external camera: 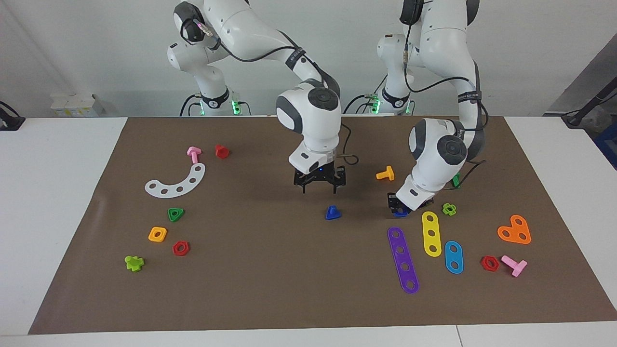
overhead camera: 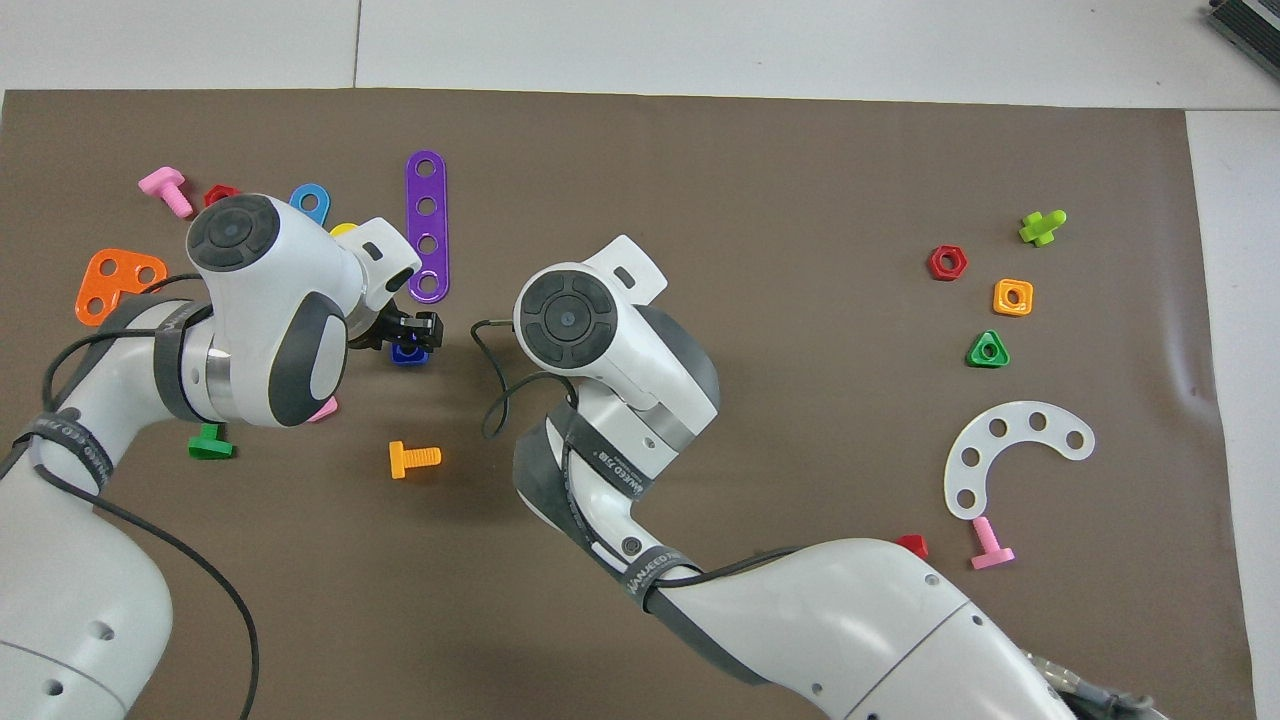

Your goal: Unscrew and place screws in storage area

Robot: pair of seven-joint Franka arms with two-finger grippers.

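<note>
Currently, by label:
Blue bolt (external camera: 332, 212): seen lying free on the brown paper mat (external camera: 270, 289) near the middle of the table, touched by nothing; hidden under the right arm in the overhead view
Bolt's direction: the wide triangular head is seen low on the mat, with the short stem rising and narrowing upward, so the long axis appears roughly upright; a slight tilt cannot be ruled out
Right gripper (external camera: 318, 185): held in the air just above the bolt, fingers pointing down and spread apart, nothing between them
Left gripper (external camera: 396, 206): lowered to the mat toward the left arm's end, opening around a dark blue nut (overhead camera: 408, 352), which is seen between the black fingers (overhead camera: 425, 325)
Beside the left gripper: a purple strip (external camera: 403, 260) and a yellow strip (external camera: 431, 233) are laid flat, farther from the robots than the nut
Orange bolt (external camera: 385, 173): laid on its side, nearer to the robots than the nut
Green nut (external camera: 176, 214): laid toward the right arm's end, well apart from the blue bolt
</note>
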